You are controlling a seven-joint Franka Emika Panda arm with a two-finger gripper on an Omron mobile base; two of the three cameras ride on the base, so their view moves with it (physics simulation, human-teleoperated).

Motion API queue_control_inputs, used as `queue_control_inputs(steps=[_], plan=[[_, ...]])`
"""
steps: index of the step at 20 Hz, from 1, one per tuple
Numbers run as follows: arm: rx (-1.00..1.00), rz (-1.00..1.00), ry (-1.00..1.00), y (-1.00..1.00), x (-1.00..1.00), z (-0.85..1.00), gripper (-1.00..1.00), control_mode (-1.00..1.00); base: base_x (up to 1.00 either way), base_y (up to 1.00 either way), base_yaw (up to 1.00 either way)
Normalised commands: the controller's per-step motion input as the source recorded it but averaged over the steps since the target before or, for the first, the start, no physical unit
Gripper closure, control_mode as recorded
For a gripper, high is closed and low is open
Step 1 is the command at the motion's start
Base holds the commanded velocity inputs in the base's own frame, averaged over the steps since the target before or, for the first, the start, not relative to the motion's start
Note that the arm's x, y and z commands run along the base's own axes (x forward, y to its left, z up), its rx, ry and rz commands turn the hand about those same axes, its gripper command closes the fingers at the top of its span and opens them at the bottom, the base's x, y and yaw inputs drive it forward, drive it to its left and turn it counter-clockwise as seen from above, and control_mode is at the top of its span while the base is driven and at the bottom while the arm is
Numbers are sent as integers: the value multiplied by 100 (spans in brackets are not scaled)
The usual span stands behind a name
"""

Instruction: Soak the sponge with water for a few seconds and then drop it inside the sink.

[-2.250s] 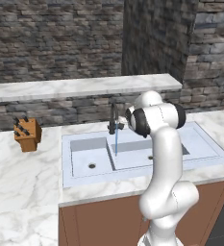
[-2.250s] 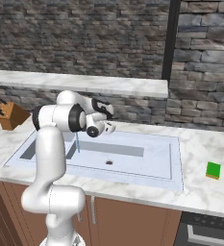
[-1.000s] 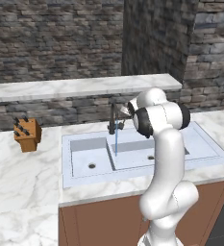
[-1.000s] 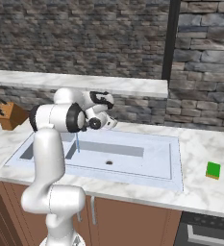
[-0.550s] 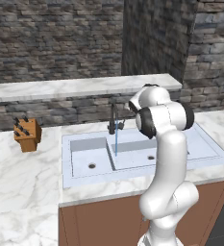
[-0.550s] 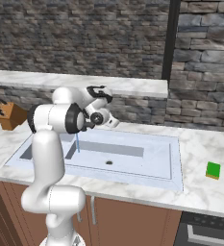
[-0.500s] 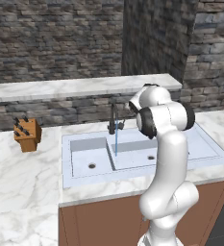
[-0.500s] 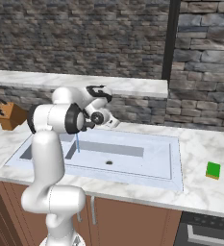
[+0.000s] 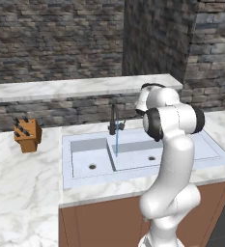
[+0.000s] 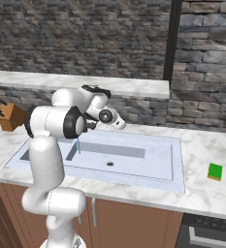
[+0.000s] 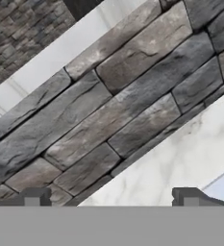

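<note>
Hand view showed the pincer (image 11: 111, 197) spread wide and empty, facing the stone wall (image 11: 108, 110). Water (image 10: 78, 145) ran into the sink (image 10: 175, 160). The sponge (image 10: 215, 171) lay near the surface's right edge.

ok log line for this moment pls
gripper: open, empty, facing stone wall | sponge: on counter right of sink, untouched | water: running into basin
</note>
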Motion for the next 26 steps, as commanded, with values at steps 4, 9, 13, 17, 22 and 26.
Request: queue_control_inputs(steps=[4,9,13,17,22,26], plan=[[2,0,5,-27,-15,34,-100,-100,0,0,0],[0,0,5,-9,-11,33,-100,-100,0,0,0],[0,1,6,-1,-13,26,-100,-100,0,0,0],[0,7,9,0,-29,8,-100,-100,0,0,0],[0,13,14,0,-42,0,-100,-100,0,0,0],[0,18,17,0,-47,0,-100,-100,0,0,0]])
